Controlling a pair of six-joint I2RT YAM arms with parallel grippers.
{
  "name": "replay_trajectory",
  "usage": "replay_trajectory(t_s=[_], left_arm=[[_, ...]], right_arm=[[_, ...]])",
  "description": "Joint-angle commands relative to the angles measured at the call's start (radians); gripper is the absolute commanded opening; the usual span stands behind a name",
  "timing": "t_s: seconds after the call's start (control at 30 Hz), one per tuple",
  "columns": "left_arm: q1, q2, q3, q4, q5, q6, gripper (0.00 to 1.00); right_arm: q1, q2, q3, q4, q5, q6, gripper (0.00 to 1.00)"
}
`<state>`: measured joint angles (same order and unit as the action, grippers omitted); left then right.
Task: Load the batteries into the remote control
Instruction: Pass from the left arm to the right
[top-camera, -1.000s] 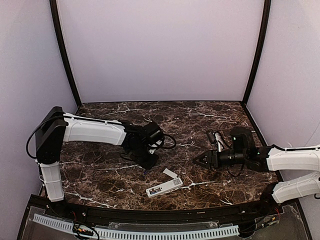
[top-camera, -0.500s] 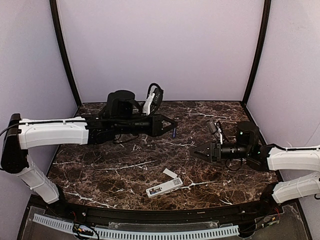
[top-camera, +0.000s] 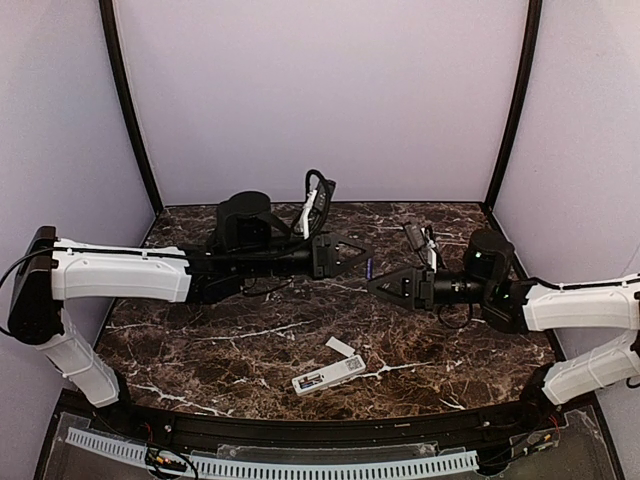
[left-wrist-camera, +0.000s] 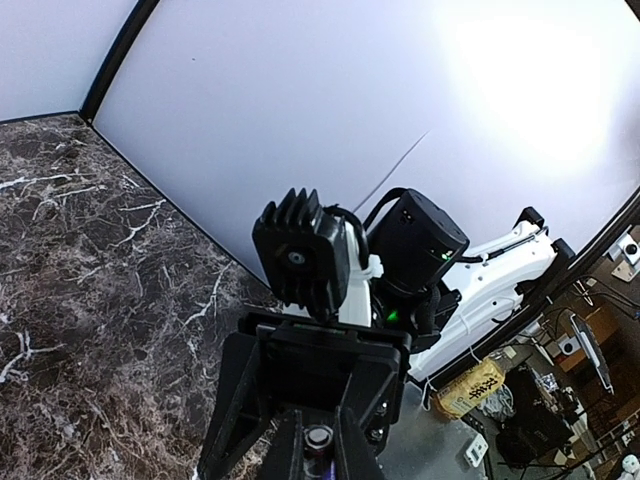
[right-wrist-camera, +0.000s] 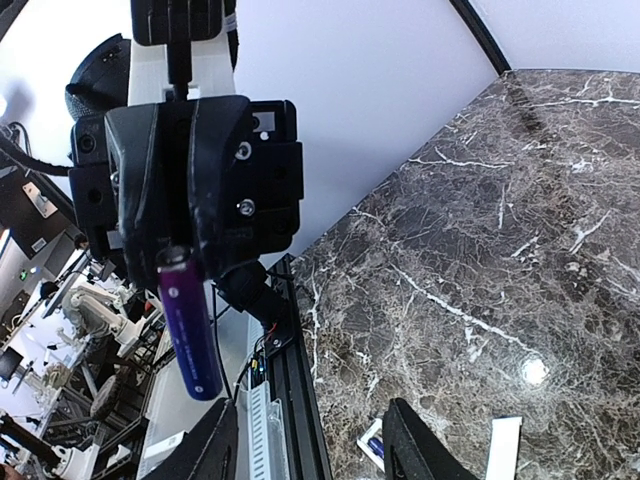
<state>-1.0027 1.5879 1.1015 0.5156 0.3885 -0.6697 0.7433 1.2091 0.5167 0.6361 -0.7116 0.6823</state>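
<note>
Left claw (top-camera: 356, 261) pinches battery (top-camera: 368, 268), apparently endwise.

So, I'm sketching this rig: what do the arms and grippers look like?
The left arm and right arm have smooth white link shells with black joints and round black motor housings; black cables loop at the wrists. The left gripper and right gripper are black, angular wedges with screws.

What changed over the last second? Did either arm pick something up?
The left gripper rose from low over the table and swung toward the middle, now holding a battery in the air. The open right gripper moved toward it, not yet touching. The remote control and white cover plate stayed put.
</note>
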Motion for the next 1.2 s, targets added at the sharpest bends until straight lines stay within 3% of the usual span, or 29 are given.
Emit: replay_trajectory(t_s=[0.0,0.13,0.37,1.17], left_arm=[[-0.01,0.005,-0.011,0.015,0.032,0.0,0.0],[-0.011,-0.002,-0.017,-0.008,0.026,0.013,0.0],[-0.011,-0.019,-0.024,-0.037,0.012,0.034,0.0],[-0.013,-0.005,-0.016,-0.08,0.129,0.051,0.0]], right_arm=[[0.011,0.0,0.034,0.042,-0.019,-0.005,0.47],[0.011,-0.014,0.048,0.019,-0.04,-0.024,0.45],[0.023,-0.018,0.046,0.012,-0.073,-0.044,0.56],[0.024,-0.007,0.065,-0.027,-0.036,-0.052,0.1]])
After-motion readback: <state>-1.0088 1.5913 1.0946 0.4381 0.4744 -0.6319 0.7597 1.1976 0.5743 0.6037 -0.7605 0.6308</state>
